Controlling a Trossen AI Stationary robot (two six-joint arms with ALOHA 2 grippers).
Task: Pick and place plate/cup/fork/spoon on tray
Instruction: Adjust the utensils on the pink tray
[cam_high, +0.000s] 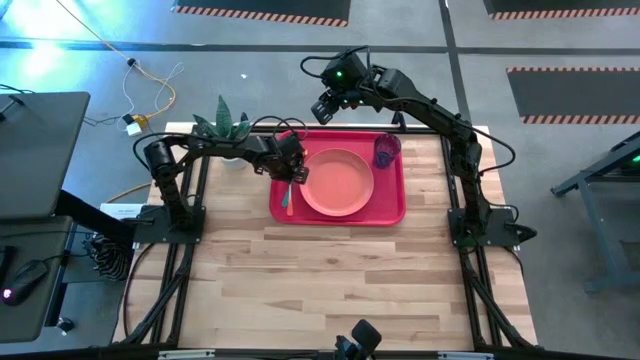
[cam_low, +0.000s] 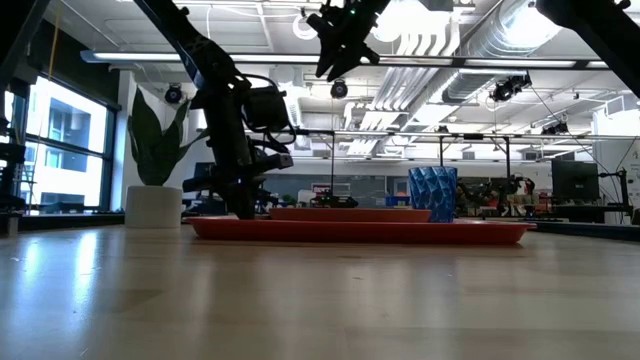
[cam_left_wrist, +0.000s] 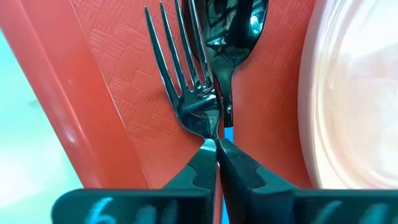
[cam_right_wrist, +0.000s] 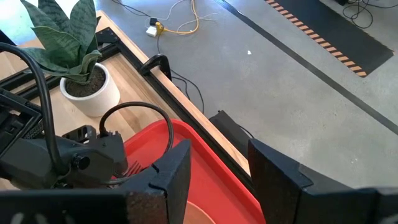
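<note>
Red tray (cam_high: 392, 208); salmon-pink plate (cam_high: 338, 182); blue-purple cup (cam_high: 387, 150).

From overhead you look straight down on the whole wooden table (cam_high: 330, 270). From tabletop height you look level across it. Your left wrist camera sits close above the flat bright red plastic tray (cam_left_wrist: 118, 74); your right wrist camera views that tray's corner from higher.

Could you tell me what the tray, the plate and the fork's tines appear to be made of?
The tray looks like red plastic, with a fine woven texture moulded into its floor. The plate seems smooth salmon-pink plastic with a soft sheen and a rounded rim. The fork tines look like polished metal, dark and mirror-like with sharp reflections.
</note>
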